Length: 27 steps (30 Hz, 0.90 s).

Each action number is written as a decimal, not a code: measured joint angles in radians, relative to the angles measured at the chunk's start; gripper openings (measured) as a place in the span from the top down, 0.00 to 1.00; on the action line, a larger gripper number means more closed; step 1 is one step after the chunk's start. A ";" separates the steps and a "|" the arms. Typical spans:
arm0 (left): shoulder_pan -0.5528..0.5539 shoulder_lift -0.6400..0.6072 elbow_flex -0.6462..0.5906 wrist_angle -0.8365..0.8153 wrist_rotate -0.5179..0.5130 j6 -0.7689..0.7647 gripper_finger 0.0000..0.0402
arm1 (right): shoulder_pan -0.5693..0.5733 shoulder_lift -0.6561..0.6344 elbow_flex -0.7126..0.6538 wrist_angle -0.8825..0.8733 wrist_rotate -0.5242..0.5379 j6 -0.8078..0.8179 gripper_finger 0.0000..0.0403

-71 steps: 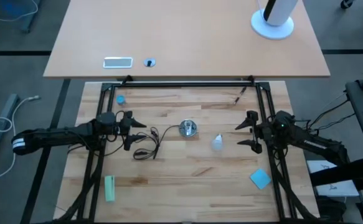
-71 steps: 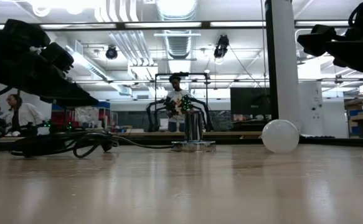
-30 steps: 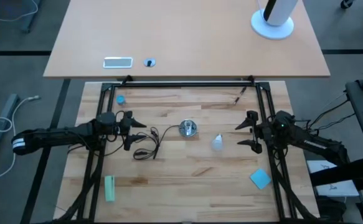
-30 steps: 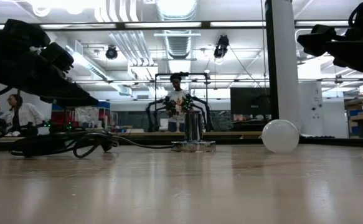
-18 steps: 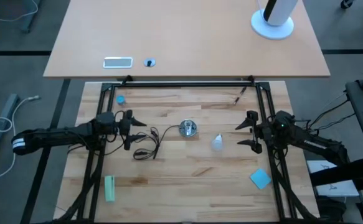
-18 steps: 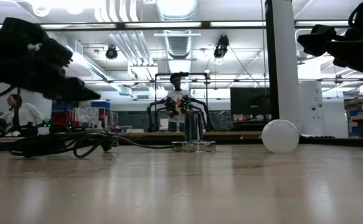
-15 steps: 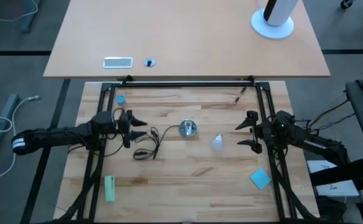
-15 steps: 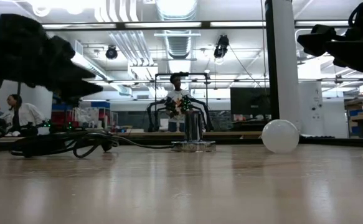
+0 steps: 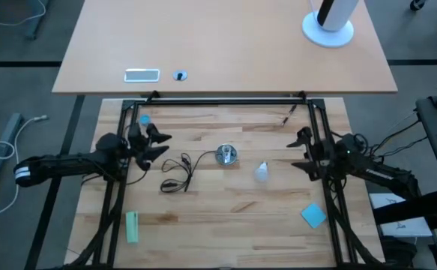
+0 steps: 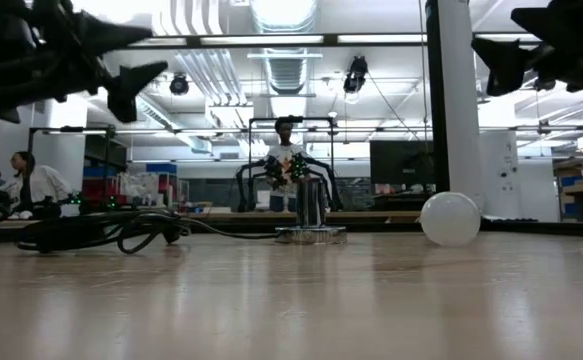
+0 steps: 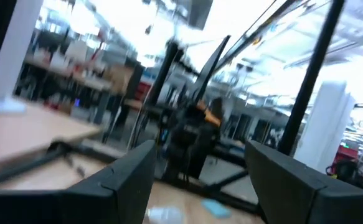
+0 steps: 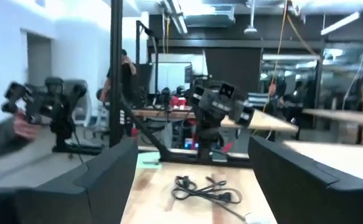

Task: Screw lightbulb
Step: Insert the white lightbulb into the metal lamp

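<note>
The whitish lightbulb [image 9: 261,172] lies on its side on the wooden table, right of centre; in the low view its round head [image 10: 451,219] rests on the tabletop. The shiny silver socket [image 9: 226,155] stands upright at the centre [image 10: 311,212], its black cord [image 9: 176,173] coiled to its left. My left gripper [image 9: 160,144] is open and empty, raised left of the cord. My right gripper [image 9: 299,151] is open and empty, raised right of the bulb. Both show high up in the low view, the left one [image 10: 143,52] and the right one [image 10: 491,50].
A blue pad [image 9: 314,215] lies near right, a green block [image 9: 132,226] near left, a small blue piece [image 9: 145,119] far left. Black frame rails [image 9: 225,100] border the wooden table. People and other arms show in the room beyond.
Both grippers have risen above the table and tipped their fingers upward. My left gripper has also gone a little toward the far edge. The bulb, socket and cord have stayed where they were.
</note>
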 joint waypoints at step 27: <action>-0.347 0.104 0.000 0.309 0.082 0.318 0.41 | 0.112 0.405 0.334 -0.163 0.040 0.055 0.22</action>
